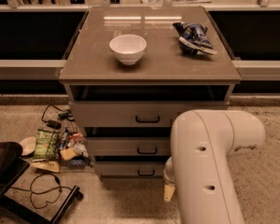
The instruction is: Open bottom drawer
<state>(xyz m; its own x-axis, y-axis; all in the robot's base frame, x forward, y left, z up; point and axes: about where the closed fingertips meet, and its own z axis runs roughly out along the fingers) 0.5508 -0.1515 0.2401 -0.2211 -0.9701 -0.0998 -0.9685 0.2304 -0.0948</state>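
Three risks, left to right.

**Left:** A heap of snack packets [49, 146] and loose cables [42, 190] lies on the floor by the cabinet's [149, 69] left foot, near the bottom drawer [116, 168]. It sits left of the drawer's path, not in front, so the drawer should pass. If my base shuffles left while pulling, a cable could snag.

**Centre:** The bottom drawer is the lowest front and looks shut or nearly so. A white bowl [128, 48] sits on top of the cabinet, and a hard yank might rock the cabinet and slide it. The bottom handle [146, 172] is just under the middle drawer's handle [147, 150]. The two are alike and close, so a reach that comes in high would hook the wrong drawer.

**Right:** My pincer [169, 192] hangs low by the floor at the right end of the bottom drawer's front. It is right of the handle and lower than it, apart from it. I can't tell whether it is spread or pressed together.
- Going sideways without lifting would likely scrape the floor or bump the front.
- Grabbing off-centre could skew the drawer and jam it.
- The blue bag [194, 37] up top could also shift on a jerk.

**Far right:** My own arm [233, 134] covers most of the pincer and the drawer's right end. I'd be lining up half blind, so a miss is the main worry.
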